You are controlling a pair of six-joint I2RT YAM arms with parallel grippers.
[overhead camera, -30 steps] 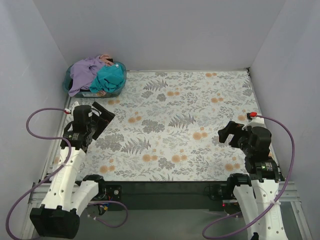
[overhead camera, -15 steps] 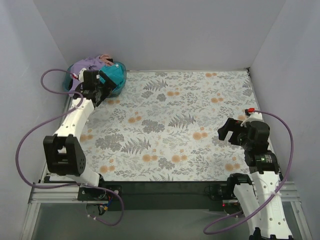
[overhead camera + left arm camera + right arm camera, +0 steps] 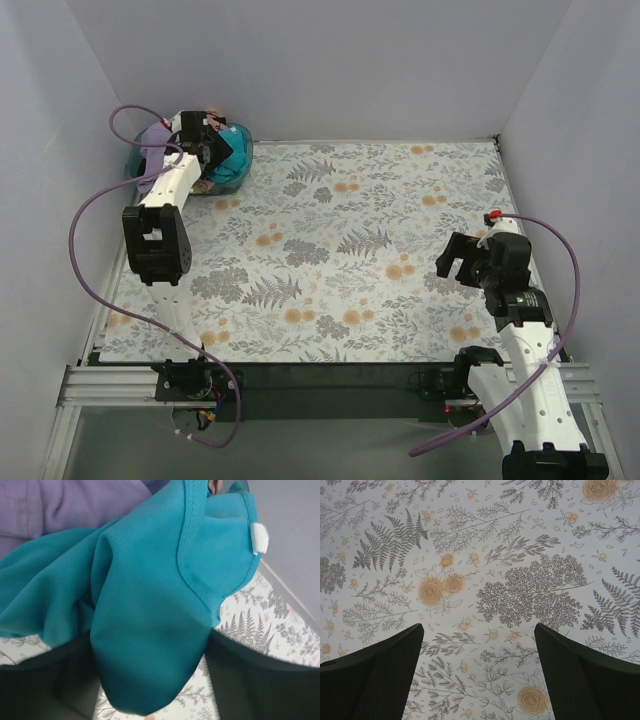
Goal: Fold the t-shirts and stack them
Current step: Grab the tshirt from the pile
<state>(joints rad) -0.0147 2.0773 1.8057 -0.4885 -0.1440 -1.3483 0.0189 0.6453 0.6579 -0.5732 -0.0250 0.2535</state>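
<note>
The teal-blue t-shirt (image 3: pixel 233 153) lies on top of the pile in the basket at the far left corner. It fills the left wrist view (image 3: pixel 150 595). The lavender t-shirt (image 3: pixel 153 141) lies bunched beside it and shows in the left wrist view (image 3: pixel 60 505). A bit of the peach-pink t-shirt (image 3: pixel 211 116) shows at the back of the pile. My left gripper (image 3: pixel 210 152) reaches into the basket, its jaws wide apart (image 3: pixel 150 647) with a fold of the teal shirt hanging between them. My right gripper (image 3: pixel 456 262) is open and empty (image 3: pixel 477 630) above the cloth.
The teal plastic basket (image 3: pixel 218 186) stands in the far left corner against the walls. The grey-and-orange floral table cloth (image 3: pixel 350 250) covers the table. Grey walls close the left, back and right sides.
My left arm has swung from the left side of the table out to the basket and now has its jaws around the teal shirt. The right arm has barely moved.
</note>
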